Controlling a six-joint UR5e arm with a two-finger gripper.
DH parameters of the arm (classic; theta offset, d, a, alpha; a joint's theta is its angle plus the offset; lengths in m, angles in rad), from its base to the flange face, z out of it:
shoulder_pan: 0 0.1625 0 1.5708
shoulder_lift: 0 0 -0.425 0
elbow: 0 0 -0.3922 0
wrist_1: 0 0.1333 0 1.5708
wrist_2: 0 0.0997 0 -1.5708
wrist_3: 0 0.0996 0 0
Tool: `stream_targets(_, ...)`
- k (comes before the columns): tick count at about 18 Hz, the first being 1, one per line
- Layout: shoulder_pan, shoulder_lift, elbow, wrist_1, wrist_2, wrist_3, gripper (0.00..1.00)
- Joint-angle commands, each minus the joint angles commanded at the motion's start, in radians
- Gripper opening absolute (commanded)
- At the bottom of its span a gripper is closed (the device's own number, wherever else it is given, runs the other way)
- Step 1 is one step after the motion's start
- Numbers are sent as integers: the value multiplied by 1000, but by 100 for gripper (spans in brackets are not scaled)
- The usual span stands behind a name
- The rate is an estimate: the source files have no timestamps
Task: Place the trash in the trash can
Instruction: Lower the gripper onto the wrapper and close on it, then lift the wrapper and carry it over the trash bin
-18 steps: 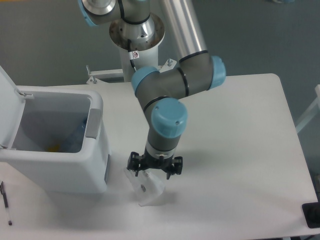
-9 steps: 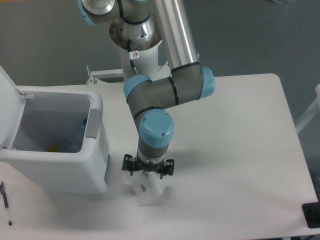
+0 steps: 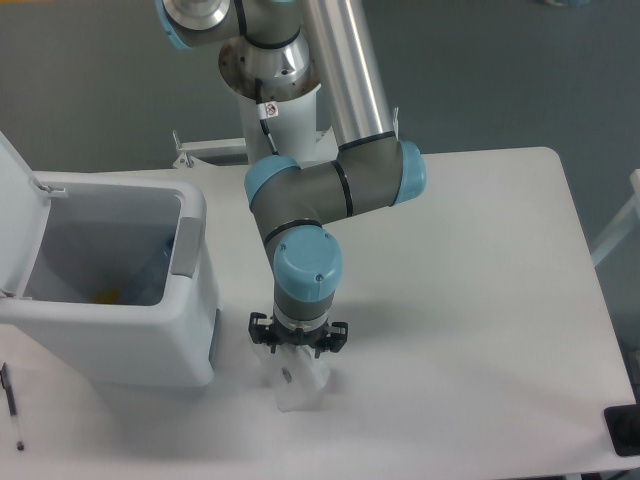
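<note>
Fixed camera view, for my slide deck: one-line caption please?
UR5e gripper poised over clear plastic bag beside open white trash can.

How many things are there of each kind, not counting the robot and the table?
Large white boxy plastic trash can: 1
Bluish clear plastic bottle, inside the can: 1
Clear plastic bag: 1
Thin black pen: 1
Total: 4

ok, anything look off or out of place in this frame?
Only the clear plastic bag: it lies on the table beside the trash can, right under the gripper. A black pen lies at the left edge. No spill or damage visible.
</note>
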Motion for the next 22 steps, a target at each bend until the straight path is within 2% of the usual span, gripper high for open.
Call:
stream_targets(2,0,2,0,0,0,2,23)
stream_targets(11,0,2,20,5,-3,6,23)
stream_targets(14,0,0,23,60,-8,2,23)
stream_targets(18,8,-3,61,78,-23,-2,23)
stream_targets(22,41,11,103,78,-106,-5,23)
